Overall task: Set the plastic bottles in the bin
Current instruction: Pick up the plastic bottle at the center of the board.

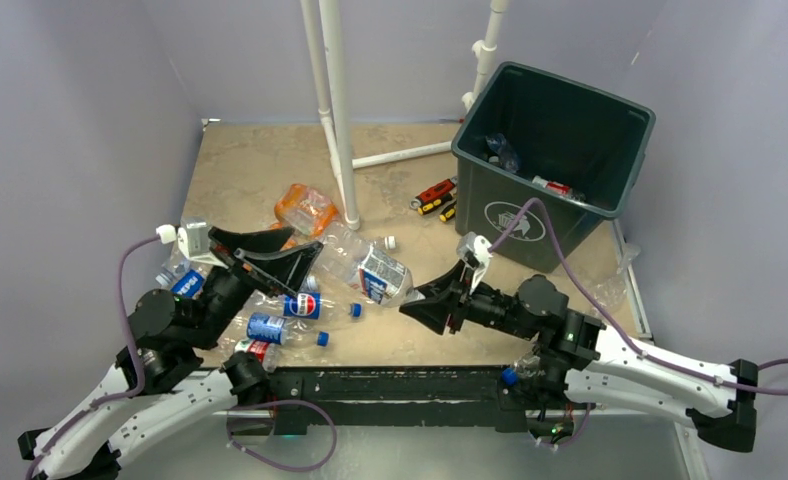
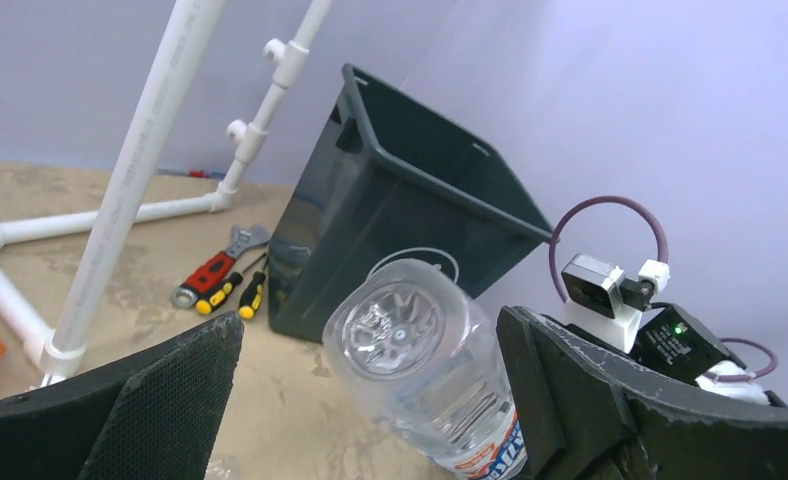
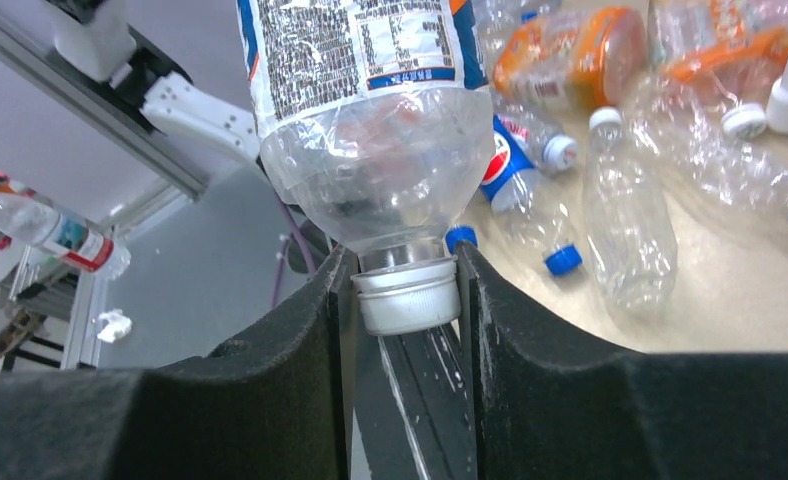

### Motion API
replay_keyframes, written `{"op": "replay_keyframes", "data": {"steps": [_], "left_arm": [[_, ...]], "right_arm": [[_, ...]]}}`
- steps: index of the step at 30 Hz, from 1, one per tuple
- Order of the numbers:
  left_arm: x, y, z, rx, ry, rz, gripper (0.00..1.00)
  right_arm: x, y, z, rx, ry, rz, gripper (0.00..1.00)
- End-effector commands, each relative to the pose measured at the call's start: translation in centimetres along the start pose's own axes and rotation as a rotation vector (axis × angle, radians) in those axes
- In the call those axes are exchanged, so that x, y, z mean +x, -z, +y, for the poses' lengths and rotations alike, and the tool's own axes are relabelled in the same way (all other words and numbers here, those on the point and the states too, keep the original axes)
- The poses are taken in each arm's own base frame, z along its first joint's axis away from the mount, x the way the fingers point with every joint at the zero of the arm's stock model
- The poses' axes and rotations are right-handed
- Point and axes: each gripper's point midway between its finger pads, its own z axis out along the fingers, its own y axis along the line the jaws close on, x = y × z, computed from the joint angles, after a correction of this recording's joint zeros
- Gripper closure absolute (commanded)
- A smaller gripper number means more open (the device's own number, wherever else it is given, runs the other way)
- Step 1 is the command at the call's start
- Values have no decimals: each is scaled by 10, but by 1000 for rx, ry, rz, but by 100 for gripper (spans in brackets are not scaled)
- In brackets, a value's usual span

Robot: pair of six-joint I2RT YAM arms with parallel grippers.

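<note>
My right gripper (image 1: 410, 303) (image 3: 405, 292) is shut on the white cap of a large clear bottle (image 1: 375, 272) (image 3: 370, 110) with a white and blue label. The bottle's base (image 2: 400, 325) sits beyond the wide-open jaws of my left gripper (image 1: 290, 258) (image 2: 370, 335), close to its right finger. The dark green bin (image 1: 530, 215) (image 2: 390, 220) stands at the back right, with a few bottles (image 1: 500, 150) inside. More bottles lie on the table: Pepsi ones (image 1: 300, 305) (image 3: 515, 160), a blue-labelled one (image 1: 270, 328) and orange ones (image 1: 305, 208) (image 3: 560, 50).
A white PVC pipe frame (image 1: 335, 110) (image 2: 140, 180) stands in the middle of the back. Small red, yellow and black tools (image 1: 435, 195) (image 2: 215, 280) lie beside the bin. Purple walls close in the table.
</note>
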Motion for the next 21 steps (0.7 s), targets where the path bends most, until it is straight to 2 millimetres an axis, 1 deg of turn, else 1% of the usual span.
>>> {"op": "replay_keyframes", "data": {"steps": [1,2,4,6,7,9,13,17,21], "left_arm": [[-13,-7,-18,76,20,-52,1],[-13,-8,-23,99,51,-61,1],[-14,-8,-35,169,112,-81,1],[-9,-8,-48,243,150,-72,1],[-7,-10,-51,258,163,-64,1],[-1,-14,-55,269,181,-41,1],[8,-21,-61,300,201,-16,1],[14,-28,-67,329,216,-8,1],[29,-38,-66,310,220,46,2]], "right_arm": [[-34,2,15,-49,-20,-134,100],[-36,1,14,-48,-22,-149,100],[-46,-2,16,-59,-22,-199,100],[-50,-8,18,-66,-16,-216,100],[-51,-11,16,-57,-16,-218,100],[-55,-14,16,-53,-16,-232,100],[-59,-15,9,-17,-23,-265,100],[-53,-22,7,-12,-23,-240,100],[-47,-27,4,19,-21,-225,100]]}}
